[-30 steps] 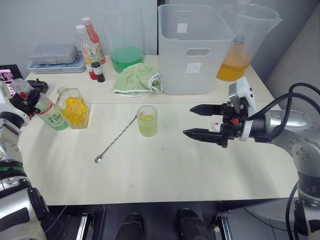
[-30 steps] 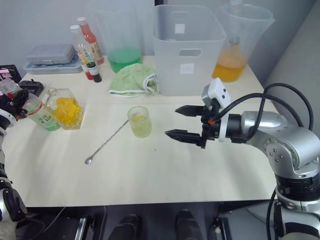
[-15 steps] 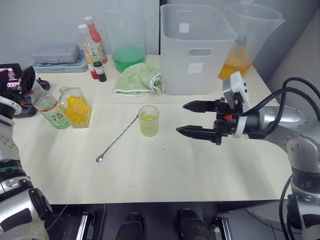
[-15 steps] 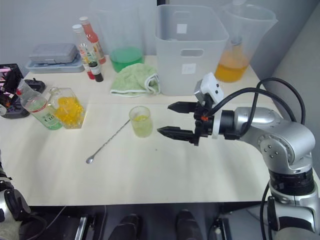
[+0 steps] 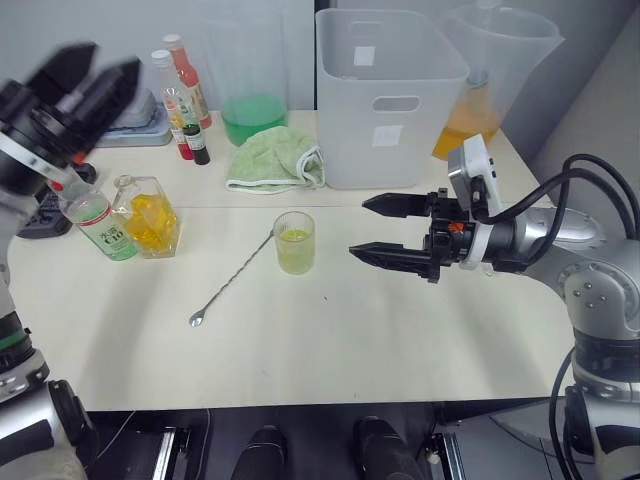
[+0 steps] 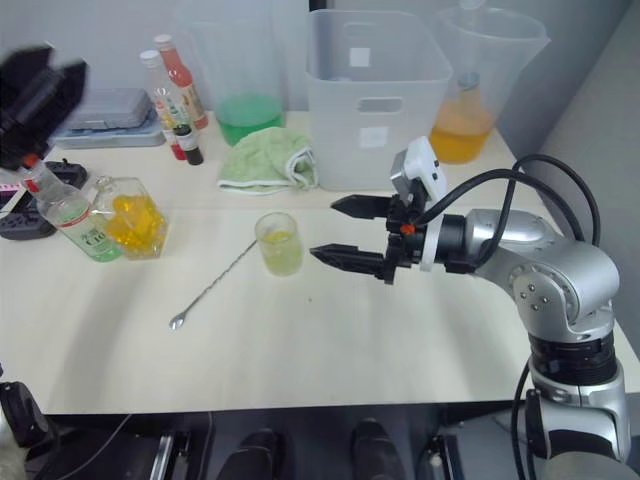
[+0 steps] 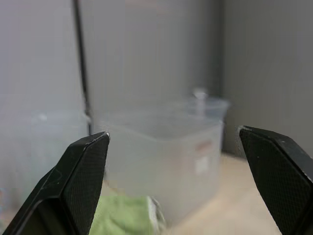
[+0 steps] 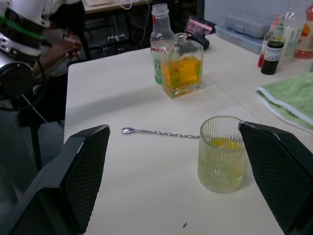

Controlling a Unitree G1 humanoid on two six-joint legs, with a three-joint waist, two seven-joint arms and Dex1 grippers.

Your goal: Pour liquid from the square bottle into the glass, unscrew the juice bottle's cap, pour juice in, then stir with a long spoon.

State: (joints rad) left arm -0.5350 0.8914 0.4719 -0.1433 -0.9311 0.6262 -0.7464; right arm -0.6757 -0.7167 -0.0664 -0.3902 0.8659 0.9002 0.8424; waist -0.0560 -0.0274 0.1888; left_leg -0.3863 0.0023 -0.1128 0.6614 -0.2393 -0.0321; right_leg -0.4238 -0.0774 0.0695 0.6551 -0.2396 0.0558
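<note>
The glass [image 5: 295, 242] stands mid-table with a little yellow-green liquid in it. The long spoon [image 5: 233, 277] lies to its left, bowl toward the table's front. The square bottle [image 5: 150, 215], holding orange liquid, stands at the left beside the juice bottle [image 5: 97, 220], which is upright with a bare neck. The juice bottle's cap is out of view. My left gripper [image 5: 85, 75] is open, raised well above the juice bottle and holding nothing. To the right of the glass hovers my right gripper [image 5: 360, 227], open and empty, fingers pointing at the glass [image 8: 220, 154].
At the back stand a white bin [image 5: 390, 95], a green cloth [image 5: 275, 158], a pitcher of green liquid [image 5: 250, 90] and a pitcher of orange liquid [image 5: 480, 90]. Sauce bottles [image 5: 180, 95] and a grey box [image 5: 120, 120] sit back left.
My left gripper has let go of the juice bottle, leaving it upright, and has risen high above it. My right gripper has moved left toward the glass.
</note>
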